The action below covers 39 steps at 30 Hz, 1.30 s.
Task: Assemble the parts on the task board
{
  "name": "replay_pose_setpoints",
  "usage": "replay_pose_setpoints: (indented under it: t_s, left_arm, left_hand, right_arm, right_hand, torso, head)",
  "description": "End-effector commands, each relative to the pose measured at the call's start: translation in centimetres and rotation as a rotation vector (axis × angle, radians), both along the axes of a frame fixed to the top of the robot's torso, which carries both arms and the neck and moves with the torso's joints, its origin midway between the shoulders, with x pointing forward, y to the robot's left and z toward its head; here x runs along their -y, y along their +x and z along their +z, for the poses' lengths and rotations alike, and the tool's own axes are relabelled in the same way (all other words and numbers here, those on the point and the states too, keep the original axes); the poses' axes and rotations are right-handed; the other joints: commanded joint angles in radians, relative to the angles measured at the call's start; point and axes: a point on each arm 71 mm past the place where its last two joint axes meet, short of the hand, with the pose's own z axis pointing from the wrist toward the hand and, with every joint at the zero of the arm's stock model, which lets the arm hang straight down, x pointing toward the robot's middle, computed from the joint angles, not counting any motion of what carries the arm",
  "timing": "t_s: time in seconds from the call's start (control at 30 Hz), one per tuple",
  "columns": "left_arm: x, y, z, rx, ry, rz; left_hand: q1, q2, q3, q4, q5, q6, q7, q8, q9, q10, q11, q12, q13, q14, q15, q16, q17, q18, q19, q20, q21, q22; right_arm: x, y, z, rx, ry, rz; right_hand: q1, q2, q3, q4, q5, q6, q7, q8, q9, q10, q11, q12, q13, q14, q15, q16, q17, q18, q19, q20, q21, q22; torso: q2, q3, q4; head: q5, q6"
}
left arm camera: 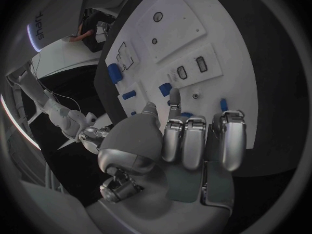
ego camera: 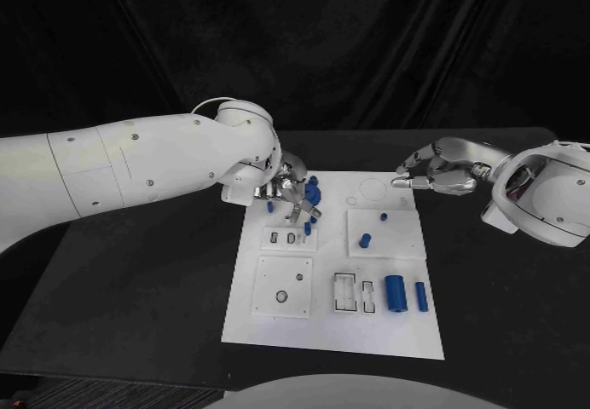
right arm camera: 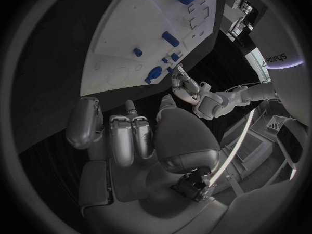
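The white task board (ego camera: 332, 332) lies in the middle of the black table. My left hand (ego camera: 289, 192) hovers over its far left corner, thumb and one finger (left arm camera: 174, 101) stretched down toward a blue part (ego camera: 312, 187) (left arm camera: 166, 89). The other fingers are curled, and I cannot tell whether it grips the part. More small blue parts (ego camera: 308, 227) lie just beneath it. My right hand (ego camera: 436, 176) (right arm camera: 130, 135) hangs at the board's far right corner with its fingers curled in and nothing visible in them. A large blue cylinder (ego camera: 395, 292) and a thin one (ego camera: 420, 296) lie at the near right.
Raised white plates sit on the board: one with a round hole (ego camera: 283, 287), one with slots (ego camera: 354, 294), and one carrying two small blue pegs (ego camera: 365, 243). Bare black table (ego camera: 135, 290) stretches left and right of the board.
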Motion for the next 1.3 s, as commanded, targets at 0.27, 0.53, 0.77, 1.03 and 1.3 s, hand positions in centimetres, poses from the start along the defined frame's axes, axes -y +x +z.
replay_pose_setpoints:
  t_s: [0.27,0.53,0.77,1.03,1.3]
  left_arm:
    - [0.4,-0.4,-1.2,-0.029,-0.032,-0.022]
    - [0.4,-0.3,-1.6,-0.033,-0.043,-0.018]
    - [0.5,-0.2,-1.9,-0.037,-0.050,-0.021]
    - [0.5,-0.1,-2.0,-0.038,-0.056,-0.020]
    - [0.7,-0.1,-2.1,-0.042,-0.057,-0.025]
  left_hand:
    - [-0.001,0.002,0.030,-0.020,0.013,0.008,0.002,-0.024,0.011,0.104,-0.006,0.002,0.261,0.106,-0.008,0.003,0.263,0.000,-0.008,0.001,-0.010,0.116]
    - [0.003,0.002,0.044,-0.031,0.023,0.009,0.002,-0.036,0.018,0.104,-0.006,0.002,0.261,0.106,-0.009,0.003,0.263,0.001,-0.012,0.000,-0.014,0.112]
    - [0.009,0.000,0.064,-0.047,0.036,0.011,0.001,-0.048,0.026,0.104,-0.007,0.002,0.261,0.106,-0.010,0.003,0.263,0.001,-0.014,0.000,-0.017,0.111]
    - [0.011,-0.003,0.079,-0.058,0.047,0.013,0.001,-0.058,0.032,0.104,-0.008,0.002,0.261,0.106,-0.010,0.003,0.263,0.002,-0.016,-0.001,-0.020,0.109]
    - [0.016,-0.010,0.101,-0.077,0.061,0.020,-0.002,-0.066,0.043,0.104,-0.010,0.002,0.261,0.106,-0.012,0.003,0.263,0.002,-0.016,-0.002,-0.022,0.109]
  right_arm:
    - [-0.2,0.0,-0.4,-0.009,-0.001,0.010]
    - [-0.1,0.0,-0.8,-0.014,0.002,0.012]
    - [-0.2,0.0,-0.9,-0.016,0.002,0.013]
    - [-0.2,0.0,-1.0,-0.019,0.000,0.013]
    - [-0.2,0.1,-1.1,-0.024,-0.004,0.013]
  right_hand:
    - [0.000,0.016,-0.008,-0.002,0.010,0.010,-0.001,-0.007,-0.001,0.074,0.004,-0.007,0.223,0.099,0.006,-0.004,0.232,0.018,-0.005,0.006,-0.009,0.157]
    - [-0.013,0.038,-0.020,-0.001,0.012,0.015,-0.001,-0.009,-0.003,0.072,0.004,-0.009,0.221,0.098,0.006,-0.005,0.229,0.019,-0.007,0.006,-0.015,0.155]
    - [-0.015,0.041,-0.022,-0.001,0.012,0.016,-0.001,-0.009,-0.003,0.071,0.004,-0.010,0.219,0.097,0.006,-0.007,0.226,0.020,-0.008,0.006,-0.021,0.154]
    - [-0.016,0.045,-0.023,-0.002,0.013,0.018,0.000,-0.009,-0.003,0.068,0.005,-0.013,0.216,0.096,0.006,-0.009,0.222,0.022,-0.010,0.006,-0.029,0.152]
    - [-0.014,0.048,-0.024,-0.003,0.015,0.020,0.000,-0.009,-0.004,0.066,0.005,-0.015,0.214,0.096,0.006,-0.011,0.218,0.023,-0.012,0.006,-0.035,0.150]
  torso:
    - [0.000,0.0003,0.0002]
    - [0.000,0.0003,-0.0001]
    - [0.000,0.0002,0.0003]
    - [0.000,0.0003,0.0003]
    - [0.000,0.0004,0.0004]
  head:
    - [-0.001,-0.006]
    - [0.006,-0.012]
    - [0.007,-0.015]
    - [0.005,-0.016]
    - [0.005,-0.018]
